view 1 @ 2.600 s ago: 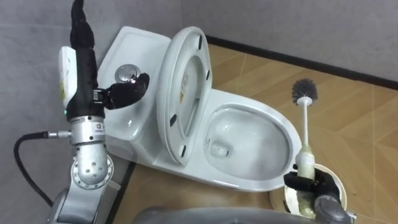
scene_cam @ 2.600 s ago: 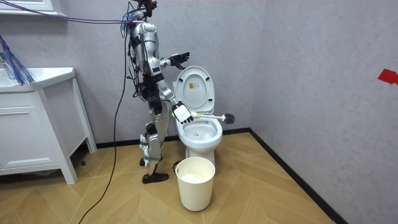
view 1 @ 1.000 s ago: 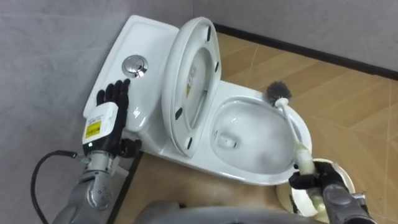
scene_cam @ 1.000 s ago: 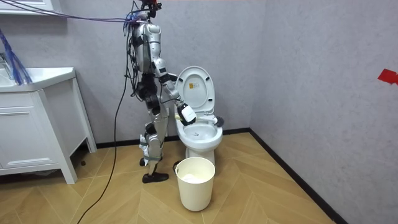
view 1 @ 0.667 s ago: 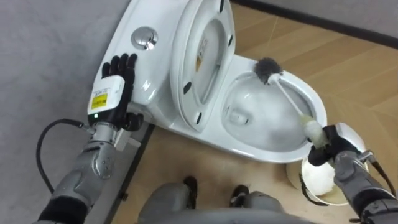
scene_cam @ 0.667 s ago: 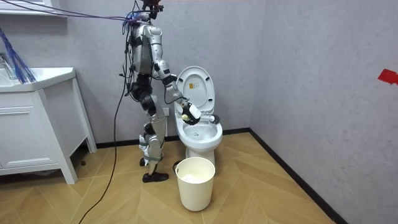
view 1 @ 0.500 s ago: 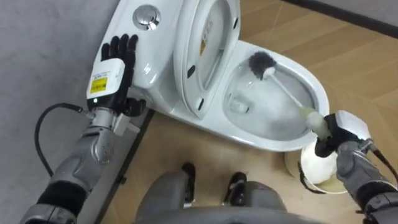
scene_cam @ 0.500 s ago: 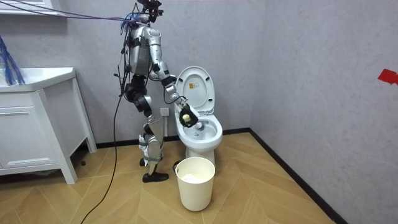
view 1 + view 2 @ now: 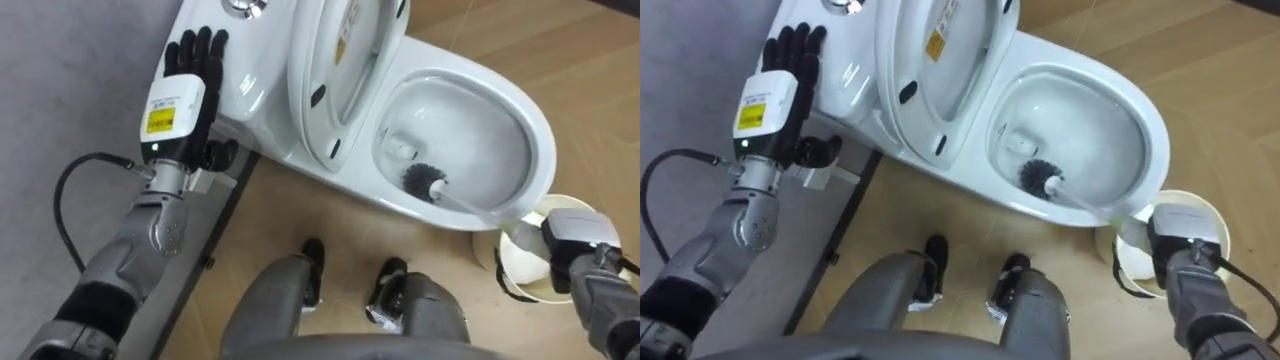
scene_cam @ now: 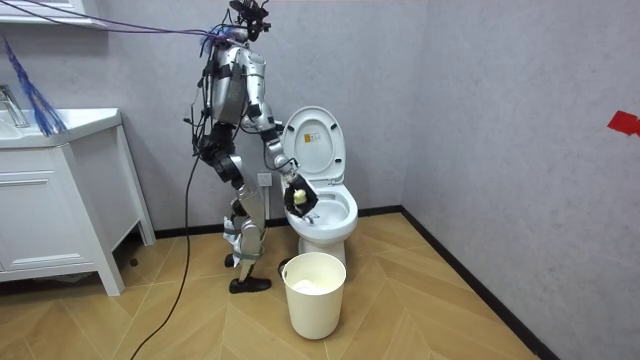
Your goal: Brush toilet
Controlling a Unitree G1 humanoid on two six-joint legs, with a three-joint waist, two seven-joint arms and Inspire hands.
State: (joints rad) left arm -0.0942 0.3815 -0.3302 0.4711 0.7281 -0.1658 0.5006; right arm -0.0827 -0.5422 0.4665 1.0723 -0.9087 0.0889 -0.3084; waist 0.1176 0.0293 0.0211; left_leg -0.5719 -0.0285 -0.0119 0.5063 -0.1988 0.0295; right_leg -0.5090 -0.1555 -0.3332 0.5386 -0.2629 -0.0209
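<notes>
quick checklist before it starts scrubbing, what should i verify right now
1. Brush head in the bowl: ok, bristles sit low on the near wall.
2. Grip on the brush: ok, right hand holds the handle's end at the bowl's rim.
3. Seat out of the way: ok, raised and leaning back towards the tank.
4. Left hand clear of the bowl: ok, open, fingers straight, over the tank's outer edge.
5. Bucket clear of the right arm: cannot tell, it stands right under the right hand and the gap is hidden.
</notes>
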